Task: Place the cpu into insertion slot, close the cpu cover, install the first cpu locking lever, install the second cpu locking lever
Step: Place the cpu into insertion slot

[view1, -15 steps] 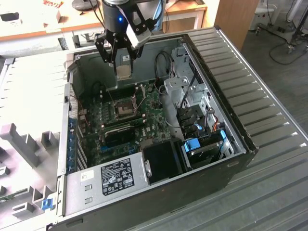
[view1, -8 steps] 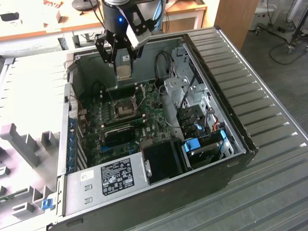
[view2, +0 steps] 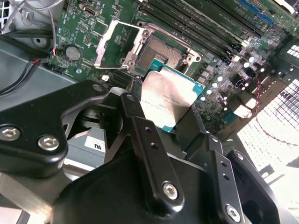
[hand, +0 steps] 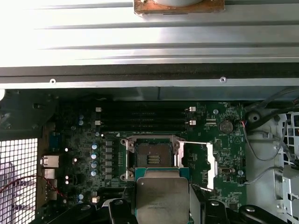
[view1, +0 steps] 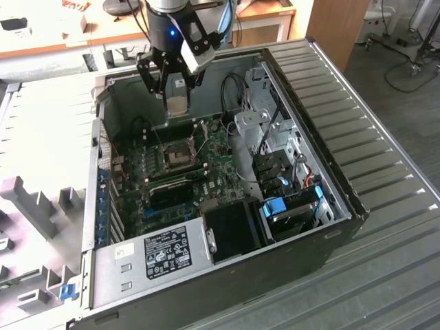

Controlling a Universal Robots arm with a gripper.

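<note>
In the exterior view, your claw (view1: 177, 97) hangs over the open computer case (view1: 344, 199), close to its 12 o'clock wall, pinching the cpu (view1: 177, 105). The insertion slot (view1: 180, 155) lies toward 6 o'clock from it, apart, with the way between them open. The case rests on a ribbed worktop (view1: 392, 227).

In the second wrist view, the fingers (view2: 135, 93) grip two opposite edges of the cpu (view2: 170, 98). Its dull silver top has a green rim. The cpu cover (view2: 117, 44) stands swung open beside the slot (view2: 161, 53).

In the first wrist view, the cpu (hand: 162, 196) overlaps the slot's (hand: 152, 156) nearer frame edge, and the memory slots (hand: 145, 116) lie beyond.
</note>
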